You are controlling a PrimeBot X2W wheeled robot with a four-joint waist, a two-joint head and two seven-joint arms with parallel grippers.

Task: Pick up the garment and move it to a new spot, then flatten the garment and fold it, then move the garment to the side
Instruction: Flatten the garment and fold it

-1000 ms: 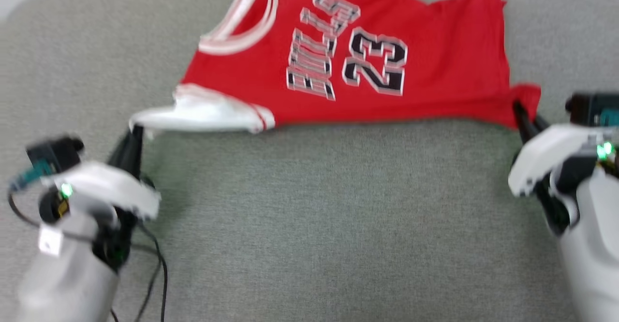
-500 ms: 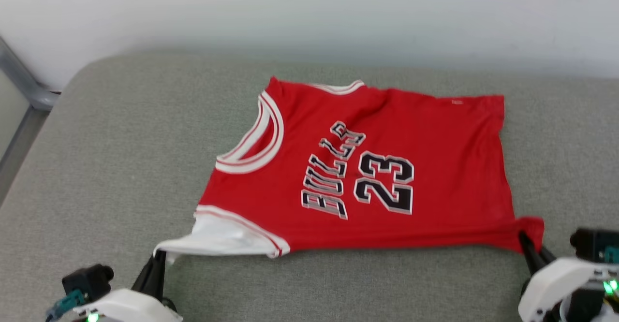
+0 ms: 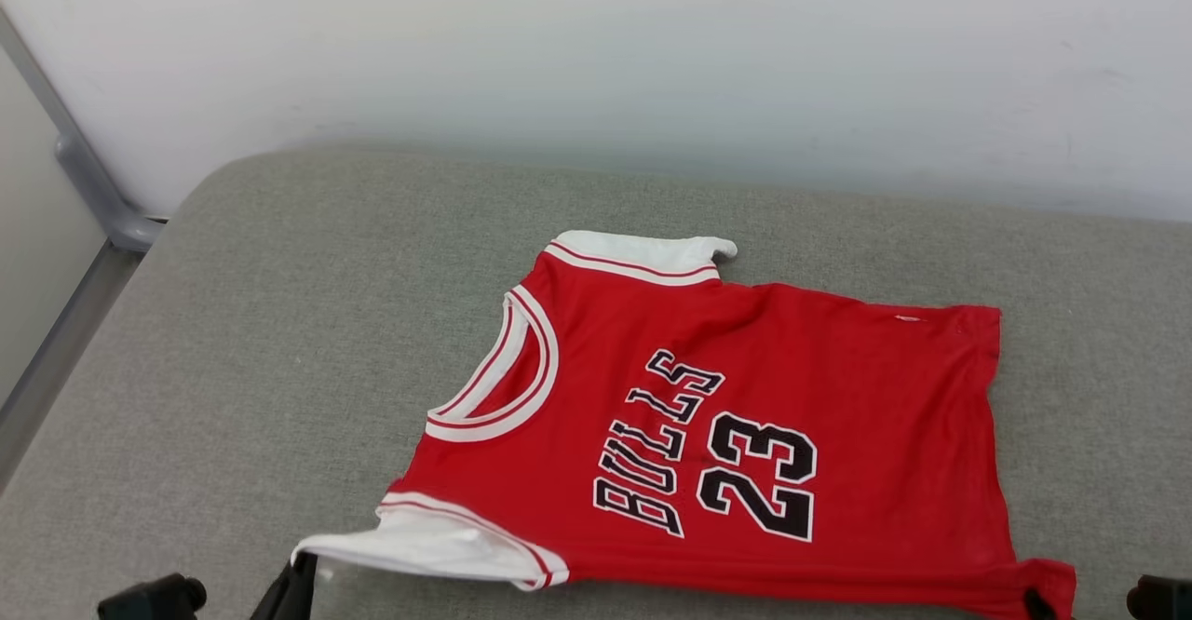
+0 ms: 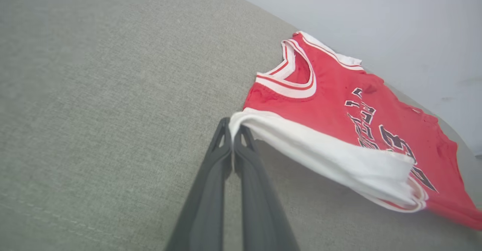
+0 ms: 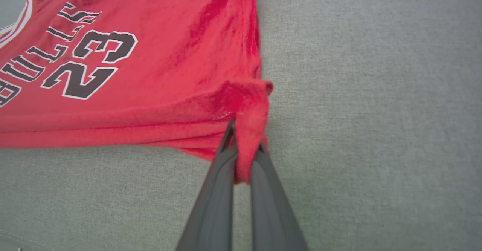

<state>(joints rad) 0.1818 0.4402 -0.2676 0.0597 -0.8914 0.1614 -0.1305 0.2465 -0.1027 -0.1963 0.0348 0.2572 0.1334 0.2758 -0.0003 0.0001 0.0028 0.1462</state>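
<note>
1. Location: the garment (image 3: 745, 434) lies front side up on the grey padded surface (image 3: 279, 341). Its neckline (image 3: 507, 373) is toward the robot's left and its hem toward the right. The far edge sits near the back of the surface, below the white wall (image 3: 652, 61). The lettering (image 3: 656, 457) and number are fully exposed.
2. Left gripper (image 4: 232, 130): the fingers are pressed together on the tip of the near sleeve (image 4: 320, 149). The white cloth is drawn out taut toward the gripper and appears raised slightly off the surface.
3. Right gripper (image 5: 243, 145): the fingers are pinching the near hem corner (image 5: 246, 96), with red cloth bunched between and over them.
4. Condition of the cloth: the near edge runs almost straight between the two grips. The body is largely flat, with light creases along the hem side and near the far shoulder. The far sleeve (image 3: 643, 252) rests on the surface with its tip curled.
5. Progress, as judged:
   - Pick-up and placing at a spot on the surface look complete or nearly so, since most of the garment is down and spread.
   - Flattening looks to be the step in hand, as both near corners are under tension.
6. Outstanding, as judged:
   - The near edge has not been laid down and released.
   - No fold is visible anywhere on the garment.
   - The final move to the side is not yet done.
   - Roughly the first third of the task appears accomplished.
</note>
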